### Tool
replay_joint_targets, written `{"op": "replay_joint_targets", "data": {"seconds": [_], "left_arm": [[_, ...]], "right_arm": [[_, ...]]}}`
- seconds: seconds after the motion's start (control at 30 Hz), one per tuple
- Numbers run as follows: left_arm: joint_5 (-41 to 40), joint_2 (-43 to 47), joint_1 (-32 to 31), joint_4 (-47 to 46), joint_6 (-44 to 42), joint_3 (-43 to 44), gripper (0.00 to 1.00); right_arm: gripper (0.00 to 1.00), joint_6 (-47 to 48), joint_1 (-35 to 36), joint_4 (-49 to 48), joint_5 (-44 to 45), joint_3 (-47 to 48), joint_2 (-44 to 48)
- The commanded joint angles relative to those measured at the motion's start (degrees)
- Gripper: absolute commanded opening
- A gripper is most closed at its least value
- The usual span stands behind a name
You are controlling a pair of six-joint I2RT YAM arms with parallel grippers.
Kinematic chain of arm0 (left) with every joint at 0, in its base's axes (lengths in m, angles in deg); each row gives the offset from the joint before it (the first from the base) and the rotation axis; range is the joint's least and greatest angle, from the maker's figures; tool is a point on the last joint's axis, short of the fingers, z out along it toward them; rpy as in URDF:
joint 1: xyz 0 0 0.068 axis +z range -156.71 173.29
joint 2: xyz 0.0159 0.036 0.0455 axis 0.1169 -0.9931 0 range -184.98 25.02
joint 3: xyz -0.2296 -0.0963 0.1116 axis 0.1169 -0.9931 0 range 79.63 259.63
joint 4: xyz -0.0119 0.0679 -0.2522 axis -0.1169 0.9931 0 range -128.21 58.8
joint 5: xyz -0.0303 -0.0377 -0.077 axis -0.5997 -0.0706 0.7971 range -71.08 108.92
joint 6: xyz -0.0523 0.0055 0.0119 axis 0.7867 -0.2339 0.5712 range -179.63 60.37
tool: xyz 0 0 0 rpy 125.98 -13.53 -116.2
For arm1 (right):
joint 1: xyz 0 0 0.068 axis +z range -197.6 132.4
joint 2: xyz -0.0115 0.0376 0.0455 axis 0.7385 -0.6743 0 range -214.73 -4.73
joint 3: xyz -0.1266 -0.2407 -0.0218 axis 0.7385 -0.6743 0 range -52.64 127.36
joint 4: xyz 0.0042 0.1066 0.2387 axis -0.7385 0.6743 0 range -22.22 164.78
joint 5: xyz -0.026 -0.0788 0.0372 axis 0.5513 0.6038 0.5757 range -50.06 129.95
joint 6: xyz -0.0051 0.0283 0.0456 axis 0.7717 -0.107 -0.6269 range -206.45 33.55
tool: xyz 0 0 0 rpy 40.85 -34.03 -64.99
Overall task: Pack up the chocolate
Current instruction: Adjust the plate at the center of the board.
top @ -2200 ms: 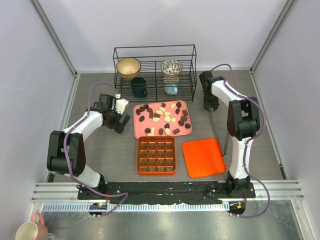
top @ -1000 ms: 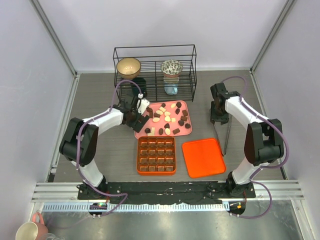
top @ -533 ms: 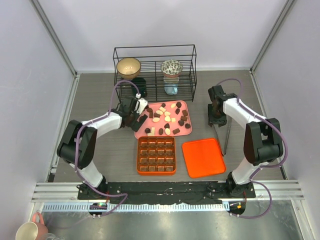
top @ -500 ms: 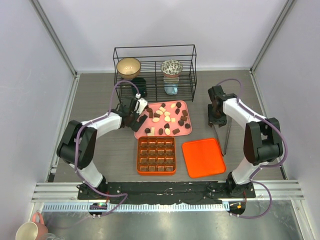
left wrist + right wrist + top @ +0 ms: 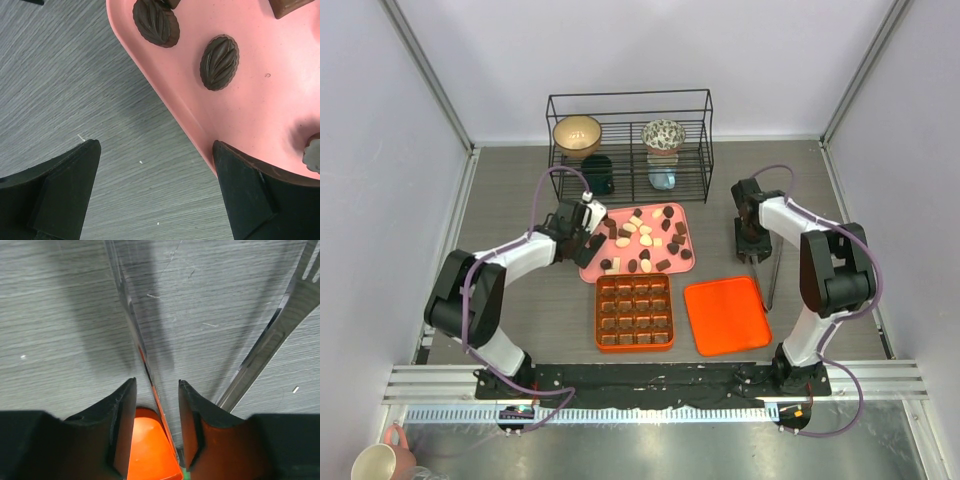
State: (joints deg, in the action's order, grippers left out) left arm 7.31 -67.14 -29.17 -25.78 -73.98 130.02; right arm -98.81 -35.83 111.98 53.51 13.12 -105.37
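left claw [image 5: 155, 150] released, astride pink tray [image 5: 260, 100] edge | right claw [image 5: 157, 385] part-open about one tongs [image 5: 131, 315] arm, not pinching | chocolate [image 5: 219, 62] loose on the pink tray | we judge: clench on the rim only, sparing pieces

1. wire rack [image 5: 630, 100] stands at the back of the table [image 5: 520, 300].
2. left bowl [image 5: 577, 133] and right bowl [image 5: 663, 133] sit on its upper shelf, with left cup [image 5: 597, 175] and right cup [image 5: 662, 180] below.
3. tray [image 5: 688, 266] lies just before the rack, chocolate [image 5: 647, 238] scattered on it.
4. gridded box [image 5: 597, 312] lies just before the tray.
5. flat lid [image 5: 726, 315] lies beside the box, on its right.
6. tongs [image 5: 776, 270] lie right of the tray and the lid.
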Motion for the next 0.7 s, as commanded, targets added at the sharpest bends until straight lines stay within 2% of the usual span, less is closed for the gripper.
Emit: {"op": "replay_joint_targets", "data": {"seconds": [0.0,0.27,0.33,0.37,0.47,0.67], "left_arm": [[-2.4,2.9,1.4,2.4,-0.9,1.3,1.0],[3.1,7.7,4.1,11.1,-0.2,9.4,1.0],[6.2,9.9,5.5,15.4,0.3,12.2,1.0],[9.7,10.6,7.4,16.7,0.4,13.1,1.0],[13.2,12.8,10.8,21.2,0.3,16.0,1.0],[16.1,18.3,17.0,27.4,-0.5,17.2,1.0]], "right_arm": [[0.38,-0.3,0.9,0.1,4.4,0.5,-1.9],[0.16,-0.6,1.2,0.1,11.7,-0.4,0.4],[0.1,-0.6,2.0,0.3,17.5,-0.6,1.4],[0.08,-0.8,2.6,0.4,18.5,-0.6,1.8],[0.04,-0.9,3.7,0.8,21.2,-0.5,4.1],[0.01,-0.4,8.4,4.1,24.2,1.9,9.0]]}}
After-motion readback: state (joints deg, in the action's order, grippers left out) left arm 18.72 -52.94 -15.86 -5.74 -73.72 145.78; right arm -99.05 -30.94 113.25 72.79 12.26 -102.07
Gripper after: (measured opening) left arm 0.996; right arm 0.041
